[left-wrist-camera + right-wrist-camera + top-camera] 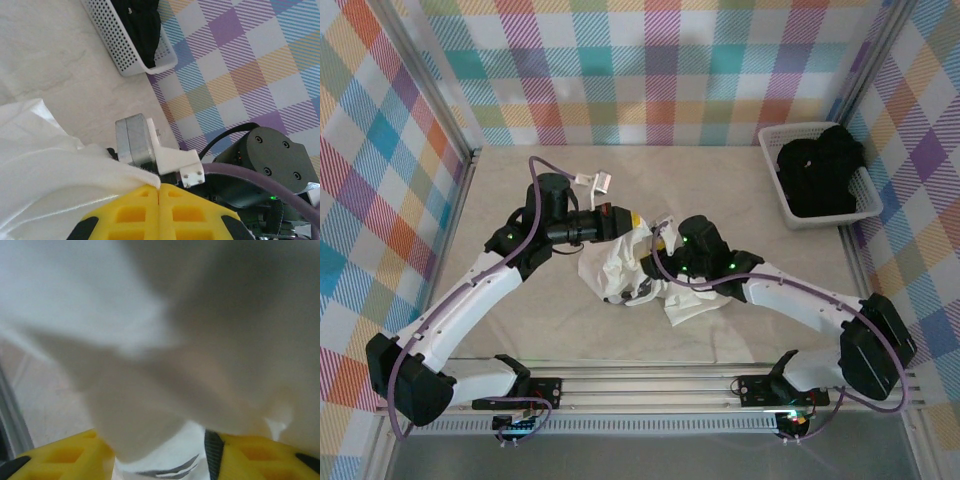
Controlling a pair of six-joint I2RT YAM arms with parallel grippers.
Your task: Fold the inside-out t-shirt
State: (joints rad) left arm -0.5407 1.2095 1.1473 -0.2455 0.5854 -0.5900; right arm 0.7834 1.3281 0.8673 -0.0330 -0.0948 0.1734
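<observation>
A white short-sleeved t-shirt of thin cloth [620, 272] with a dark print lies crumpled in a heap at the middle of the beige tabletop [720, 185], well apart from every table edge, with bare surface along the far side and to the left. The left gripper [159, 189] has its yellow fingers pressed together on a fold of the shirt's edge, lifting it. The right gripper [160, 460] is just beside it; its yellow fingers stand partly apart with cloth bunched between them, and I cannot tell whether they clamp it. A white perforated plastic basket [775, 170] holding a black garment [820, 175] sits in the far right corner, against the chequered wall [650, 70].
</observation>
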